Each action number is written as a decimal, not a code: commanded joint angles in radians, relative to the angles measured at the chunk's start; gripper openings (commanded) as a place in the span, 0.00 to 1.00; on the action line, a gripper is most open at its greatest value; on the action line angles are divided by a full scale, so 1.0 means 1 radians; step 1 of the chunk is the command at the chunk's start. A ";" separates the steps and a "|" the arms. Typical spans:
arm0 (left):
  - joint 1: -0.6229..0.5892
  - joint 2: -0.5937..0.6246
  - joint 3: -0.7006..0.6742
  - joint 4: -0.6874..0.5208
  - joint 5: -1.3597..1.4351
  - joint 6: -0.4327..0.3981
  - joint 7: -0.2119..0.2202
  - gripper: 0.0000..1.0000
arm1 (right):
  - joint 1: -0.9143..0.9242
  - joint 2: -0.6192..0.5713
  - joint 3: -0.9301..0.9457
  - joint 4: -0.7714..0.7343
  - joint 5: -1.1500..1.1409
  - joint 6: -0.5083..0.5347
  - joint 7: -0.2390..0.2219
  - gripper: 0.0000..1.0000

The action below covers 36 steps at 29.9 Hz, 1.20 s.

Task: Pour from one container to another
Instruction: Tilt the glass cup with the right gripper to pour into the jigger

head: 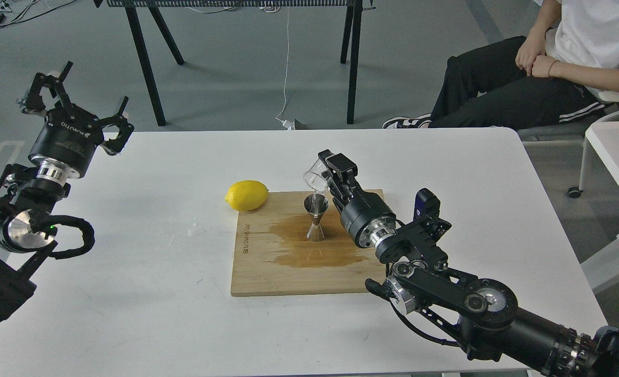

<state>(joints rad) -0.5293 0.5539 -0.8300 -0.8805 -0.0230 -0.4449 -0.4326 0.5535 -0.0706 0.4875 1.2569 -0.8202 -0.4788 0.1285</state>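
Note:
A shiny steel hourglass jigger (316,218) stands upright on a wooden board (267,272), in the middle of a dark wet stain. My right gripper (326,173) is shut on a small clear cup (314,179), which is tipped down to the left with its mouth just above the jigger's top rim. A thin clear stream seems to run from the cup into the jigger. My left gripper (76,94) is open and empty, held high past the table's far left corner.
A yellow lemon (246,195) lies at the board's far left corner. A small wet spot (196,229) marks the white table (131,293) left of the board. A seated person (550,68) and black table legs (147,68) are beyond the far edge.

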 commanded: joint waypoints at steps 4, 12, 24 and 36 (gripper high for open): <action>0.000 0.000 0.000 0.000 0.000 0.000 0.000 1.00 | 0.011 0.003 -0.026 -0.039 -0.056 -0.006 0.011 0.19; 0.000 -0.002 0.000 0.001 0.000 0.000 0.000 1.00 | 0.020 0.008 -0.032 -0.040 -0.073 -0.010 0.017 0.19; 0.002 -0.003 0.000 0.006 0.000 0.000 0.000 1.00 | 0.046 0.031 -0.102 -0.094 -0.132 -0.010 0.039 0.20; 0.002 -0.003 0.000 0.006 0.000 -0.002 -0.002 1.00 | 0.060 0.026 -0.104 -0.100 -0.165 -0.010 0.042 0.20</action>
<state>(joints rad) -0.5278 0.5495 -0.8299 -0.8743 -0.0230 -0.4457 -0.4336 0.6106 -0.0426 0.3849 1.1566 -0.9816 -0.4888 0.1707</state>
